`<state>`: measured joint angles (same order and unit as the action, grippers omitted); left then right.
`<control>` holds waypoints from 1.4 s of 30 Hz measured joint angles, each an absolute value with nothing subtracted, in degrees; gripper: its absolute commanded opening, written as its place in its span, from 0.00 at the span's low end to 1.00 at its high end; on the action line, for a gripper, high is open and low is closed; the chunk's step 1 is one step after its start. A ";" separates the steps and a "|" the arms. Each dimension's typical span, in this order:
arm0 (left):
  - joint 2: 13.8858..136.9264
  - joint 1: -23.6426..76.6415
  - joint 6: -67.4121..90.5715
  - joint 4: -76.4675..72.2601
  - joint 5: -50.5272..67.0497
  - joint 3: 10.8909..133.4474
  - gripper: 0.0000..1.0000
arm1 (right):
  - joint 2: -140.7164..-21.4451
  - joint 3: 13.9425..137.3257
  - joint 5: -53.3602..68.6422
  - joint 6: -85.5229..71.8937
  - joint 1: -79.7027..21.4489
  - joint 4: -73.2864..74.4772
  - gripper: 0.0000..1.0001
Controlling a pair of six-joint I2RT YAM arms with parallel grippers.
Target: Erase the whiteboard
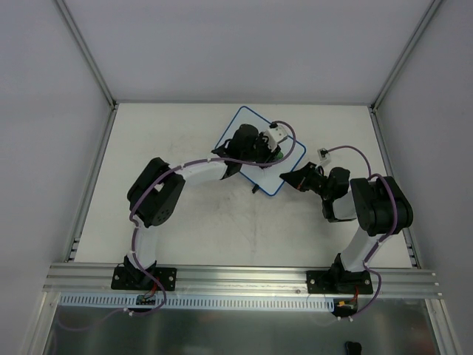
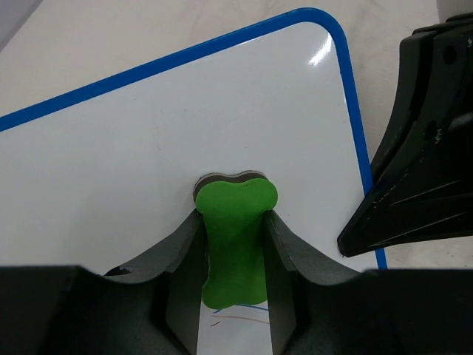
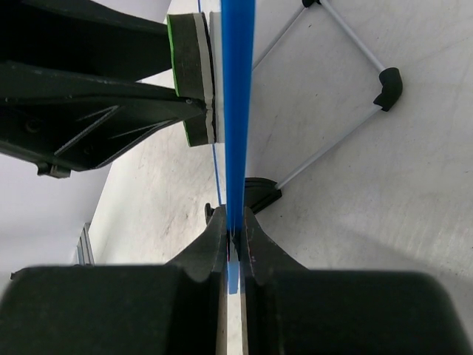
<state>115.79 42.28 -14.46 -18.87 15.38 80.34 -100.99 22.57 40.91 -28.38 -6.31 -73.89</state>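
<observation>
White arms (image 1: pixel 201 172), black joints (image 1: pixel 155 194), purple cables (image 1: pixel 353 151)

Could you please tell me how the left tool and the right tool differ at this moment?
The left tool grips the green bone-shaped eraser; the right tool pinches the edge of the whiteboard. The left tool's jaws stand apart around the eraser; the right tool's nearly meet. Both hold something.
</observation>
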 measured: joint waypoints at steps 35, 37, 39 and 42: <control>113.12 35.20 -3.29 -23.75 21.23 71.92 0.00 | -100.86 22.48 41.25 -28.29 -6.42 -74.67 0.00; 113.12 37.34 -6.11 -21.80 22.85 72.71 0.00 | -100.86 22.48 41.15 -28.25 -6.42 -74.52 0.00; 113.30 39.00 -8.19 -19.53 23.90 74.08 0.00 | -100.86 22.48 41.21 -28.18 -6.42 -74.59 0.00; 113.51 39.70 -9.91 -17.30 24.49 75.20 0.00 | -100.86 22.48 41.23 -28.03 -6.42 -74.61 0.00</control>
